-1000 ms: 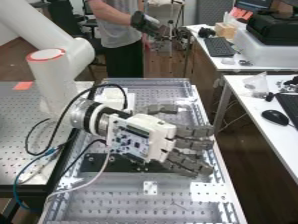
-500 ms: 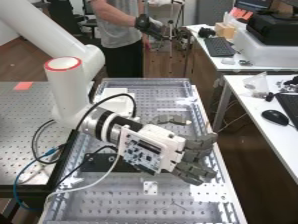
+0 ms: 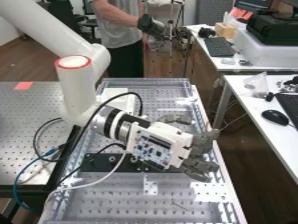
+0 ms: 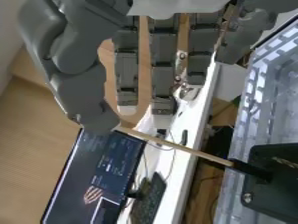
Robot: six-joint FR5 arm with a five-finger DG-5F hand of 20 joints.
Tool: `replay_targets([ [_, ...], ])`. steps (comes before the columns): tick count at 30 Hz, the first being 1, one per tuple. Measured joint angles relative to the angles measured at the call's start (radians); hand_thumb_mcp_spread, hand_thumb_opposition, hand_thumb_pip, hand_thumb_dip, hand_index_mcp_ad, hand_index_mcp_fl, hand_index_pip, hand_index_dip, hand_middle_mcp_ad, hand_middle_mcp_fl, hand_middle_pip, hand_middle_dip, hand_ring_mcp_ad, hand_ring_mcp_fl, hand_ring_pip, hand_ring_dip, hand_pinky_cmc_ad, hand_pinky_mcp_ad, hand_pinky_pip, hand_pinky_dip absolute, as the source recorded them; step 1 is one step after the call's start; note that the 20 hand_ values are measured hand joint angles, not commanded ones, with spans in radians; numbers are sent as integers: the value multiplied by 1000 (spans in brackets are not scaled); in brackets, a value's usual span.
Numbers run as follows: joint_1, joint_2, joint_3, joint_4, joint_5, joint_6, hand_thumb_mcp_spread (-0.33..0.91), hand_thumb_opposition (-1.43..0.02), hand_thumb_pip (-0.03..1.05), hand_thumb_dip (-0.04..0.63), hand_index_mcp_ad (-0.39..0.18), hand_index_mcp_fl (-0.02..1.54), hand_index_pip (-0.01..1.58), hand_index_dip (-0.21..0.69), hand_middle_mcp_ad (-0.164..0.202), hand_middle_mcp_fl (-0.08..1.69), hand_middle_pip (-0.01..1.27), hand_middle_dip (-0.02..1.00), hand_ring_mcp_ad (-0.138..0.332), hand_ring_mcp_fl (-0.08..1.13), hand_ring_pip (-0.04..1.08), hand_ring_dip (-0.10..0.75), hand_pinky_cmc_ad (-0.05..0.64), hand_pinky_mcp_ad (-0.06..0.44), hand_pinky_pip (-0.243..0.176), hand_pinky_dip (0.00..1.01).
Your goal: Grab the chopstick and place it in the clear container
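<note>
And here, nearest on the perforated bench (image 3: 120,200), a small white bracket (image 3: 151,187) is lying flat, and just beyond it a dark plate (image 3: 95,164) is stretching across. Over the plate's right side the hand (image 3: 174,142) is hanging, thumb (image 4: 80,90) and fingers (image 4: 163,75) apart, none of them curling round anything! The chopstick (image 4: 176,145), in the wrist view, is sitting with one end in a black sleeve (image 4: 253,171) and the other right by the thumb's tip; whether they are touching, I cannot tell. So we're looking, I'd judge, at the grasp, and the placing is waiting its turn. What is this step calling for? Getting the shaft squarely between thumb and fingers, then closing evenly, so nothing is knocking it askew. Such a thin, smooth stick may be rolling or swivelling in a loose pinch, so firm is winning here! Then drawing it out along its own length, as a sideways tug could be jamming it, before heading for the clear container. Further off, the white arm (image 3: 78,90) is rising at left, and a keyboard (image 3: 218,47) is resting far right.
</note>
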Motion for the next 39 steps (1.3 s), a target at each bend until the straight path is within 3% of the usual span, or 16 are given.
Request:
replay_targets([
  [7,7,-13,17,-13,21,-9,506,-805,668,339,-75,171,1131,87,91,456,614,642,131,314,87,386,244,197,-51,182],
  [17,19,-29,32,-10,23,-9,520,-815,607,340,-77,202,1264,91,93,457,651,670,117,337,89,429,276,199,-49,178],
  [28,24,-36,42,-14,36,-11,550,-815,607,340,-75,274,1349,87,93,473,665,686,117,379,91,443,312,197,-19,180],
  [39,21,-52,60,-26,33,-3,546,-819,590,340,-79,291,1304,91,89,527,667,688,117,412,89,461,328,199,-14,180],
])
